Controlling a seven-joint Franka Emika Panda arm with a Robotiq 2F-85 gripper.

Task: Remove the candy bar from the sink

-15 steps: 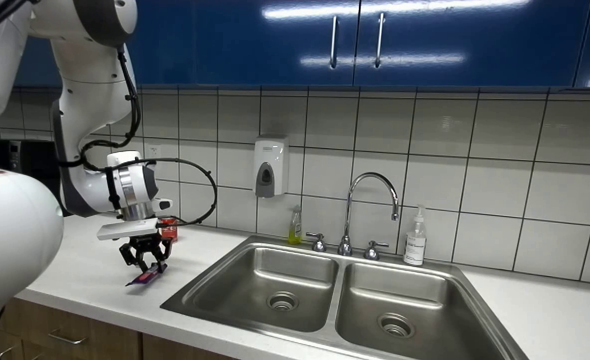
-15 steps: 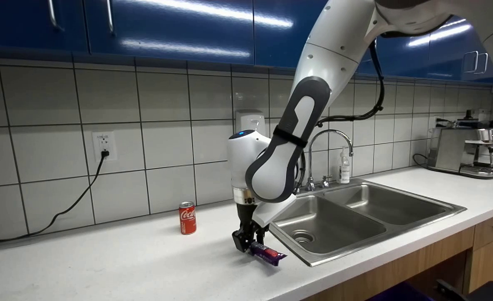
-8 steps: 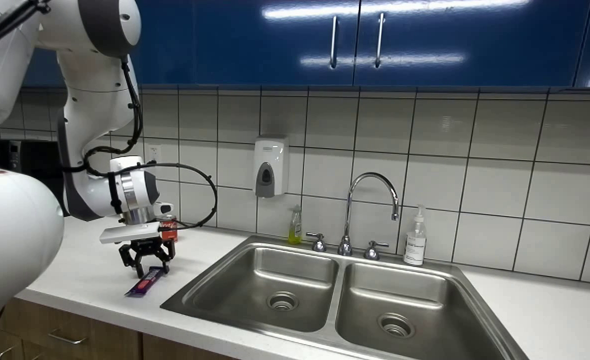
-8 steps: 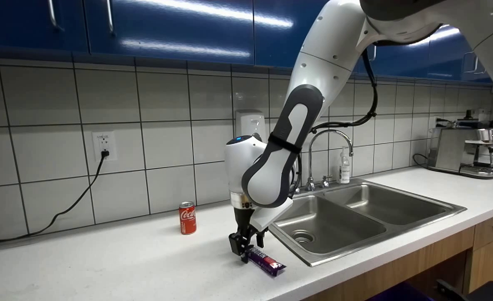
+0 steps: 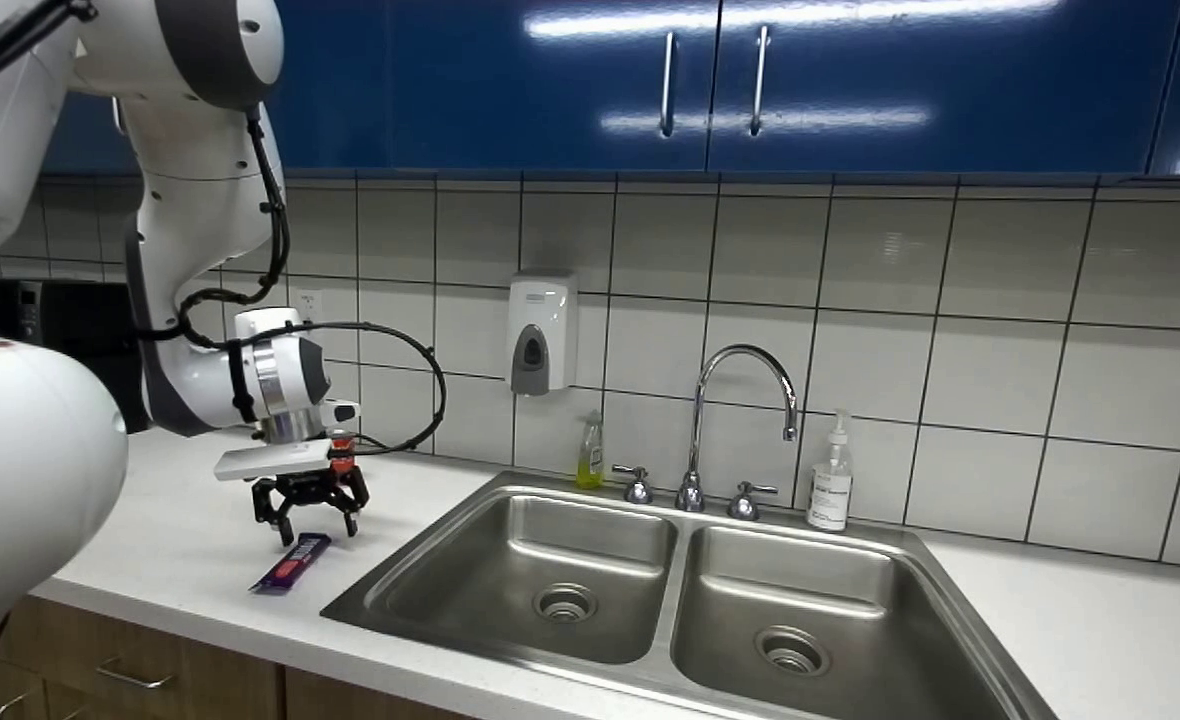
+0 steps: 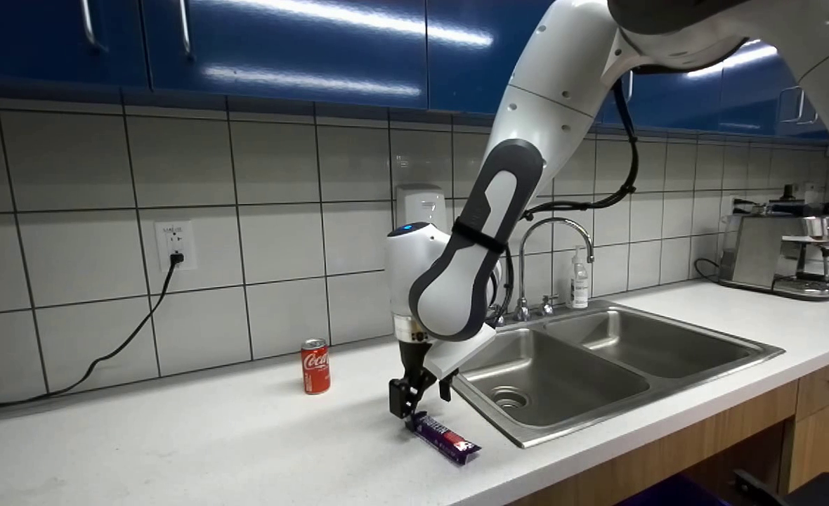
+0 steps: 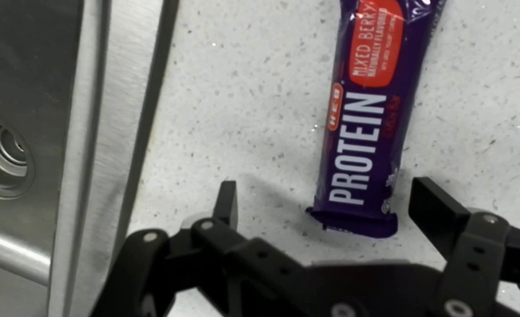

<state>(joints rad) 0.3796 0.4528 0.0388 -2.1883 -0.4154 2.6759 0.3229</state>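
In both exterior views the candy bar is laid on the table, just left of the sink. At the sink's rear a tap is set, flanked in an exterior view by a bottle on the left and a pump bottle on the right. In an exterior view a can is placed on the table, behind the bar and to its left. In the wrist view one end of the bar is seen between the fingers, with the sink to the left.

“PROTEIN” candy bar, “Coca” can
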